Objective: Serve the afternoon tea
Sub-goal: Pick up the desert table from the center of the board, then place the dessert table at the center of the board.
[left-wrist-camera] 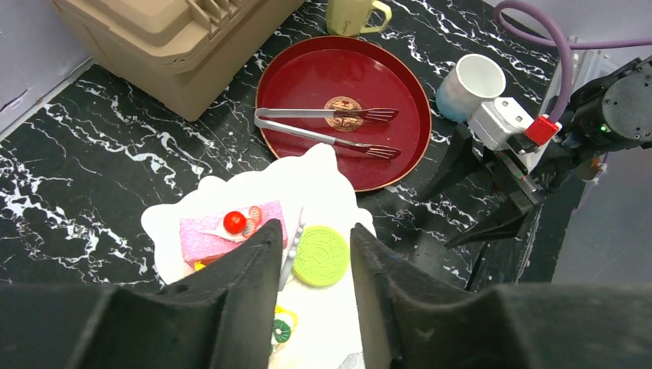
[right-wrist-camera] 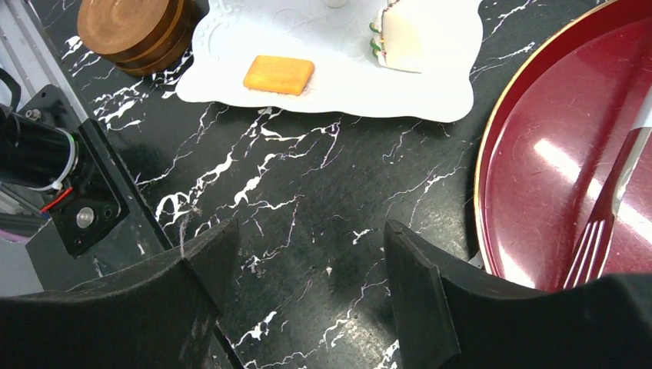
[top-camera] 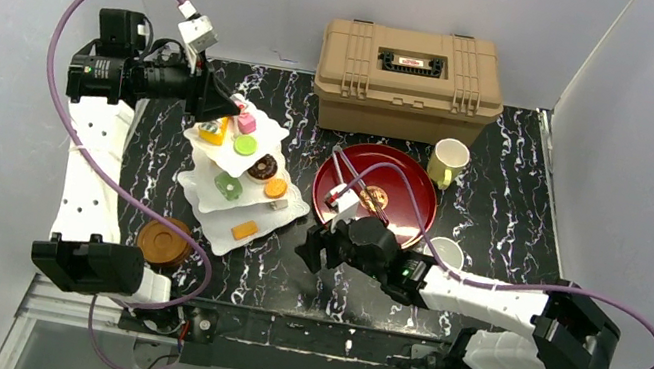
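The white three-tier stand [top-camera: 200, 188] holds the toy pastries: a pink cake [top-camera: 246, 122], a yellow cake [top-camera: 212, 132], a green round biscuit [top-camera: 246, 145], a brown donut [top-camera: 263, 167], a green roll [top-camera: 227, 186] and an orange biscuit [top-camera: 245, 229]. My left gripper [top-camera: 220, 103] is partly open and empty above the top tier. In the left wrist view its fingers straddle the green biscuit [left-wrist-camera: 321, 255], with the pink cake [left-wrist-camera: 223, 231] beside them. My right gripper [top-camera: 312, 245] is open and empty, low over bare table between the stand and the tray. The cream-yellow mug [top-camera: 448, 162], white mug [top-camera: 446, 254] and brown coasters [top-camera: 165, 242] stand on the table.
The dark red tray [top-camera: 403, 220] holds metal tongs [left-wrist-camera: 323, 127] and a small brown round piece. The tan case [top-camera: 412, 67] stands at the back. In the right wrist view the stand's bottom tier [right-wrist-camera: 346, 84] and coasters [right-wrist-camera: 127, 27] lie ahead, with the tray rim [right-wrist-camera: 492, 154] at the right.
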Robot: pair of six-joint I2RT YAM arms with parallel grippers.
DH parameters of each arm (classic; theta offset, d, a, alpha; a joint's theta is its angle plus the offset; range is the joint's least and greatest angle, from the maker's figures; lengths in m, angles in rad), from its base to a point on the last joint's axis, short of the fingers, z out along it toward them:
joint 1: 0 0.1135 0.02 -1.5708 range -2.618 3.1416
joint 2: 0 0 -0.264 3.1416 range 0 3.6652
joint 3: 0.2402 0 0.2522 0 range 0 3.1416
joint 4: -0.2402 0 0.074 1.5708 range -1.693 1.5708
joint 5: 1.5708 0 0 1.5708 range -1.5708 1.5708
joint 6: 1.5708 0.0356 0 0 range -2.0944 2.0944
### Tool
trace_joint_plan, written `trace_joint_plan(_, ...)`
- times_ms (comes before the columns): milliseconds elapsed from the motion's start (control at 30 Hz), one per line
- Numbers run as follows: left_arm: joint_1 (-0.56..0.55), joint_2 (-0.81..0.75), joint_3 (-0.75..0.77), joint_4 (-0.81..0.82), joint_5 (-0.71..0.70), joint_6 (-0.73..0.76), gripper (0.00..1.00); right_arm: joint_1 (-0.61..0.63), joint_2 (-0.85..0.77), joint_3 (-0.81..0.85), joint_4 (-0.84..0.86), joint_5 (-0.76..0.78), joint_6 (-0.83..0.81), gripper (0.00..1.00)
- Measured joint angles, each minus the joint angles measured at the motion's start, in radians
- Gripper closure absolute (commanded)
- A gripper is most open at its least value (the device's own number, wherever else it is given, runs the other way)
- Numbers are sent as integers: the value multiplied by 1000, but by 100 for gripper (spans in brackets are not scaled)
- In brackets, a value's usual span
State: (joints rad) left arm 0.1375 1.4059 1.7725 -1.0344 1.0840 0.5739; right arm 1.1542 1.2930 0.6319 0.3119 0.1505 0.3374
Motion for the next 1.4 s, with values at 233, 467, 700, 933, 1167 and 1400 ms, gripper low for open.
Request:
trace_joint_plan(233, 0, 11, -12, 9, 4, 6, 95, 0, -4, 2, -26, 8, 0, 23)
trace_joint_plan(467, 1, 37, -12, 32, 34, 21, 100, 0, -4, 13, -27, 17, 1, 23)
trace_joint_plan(700, 1, 61, -5, 138, 42, -50, 100, 0, -4, 26, -29, 27, 2, 23)
trace_joint_plan(933, 3, 95, 18, 365, 51, -198, 100, 0, -2, 27, -30, 32, 4, 23)
trace_joint_plan(1167, 11, 171, 55, 491, 68, -235, 100, 0, -2, 27, -30, 39, 5, 23)
trace_joint_plan(1400, 12, 225, 50, 591, 72, -232, 100, 0, 14, 27, -30, 53, 9, 23)
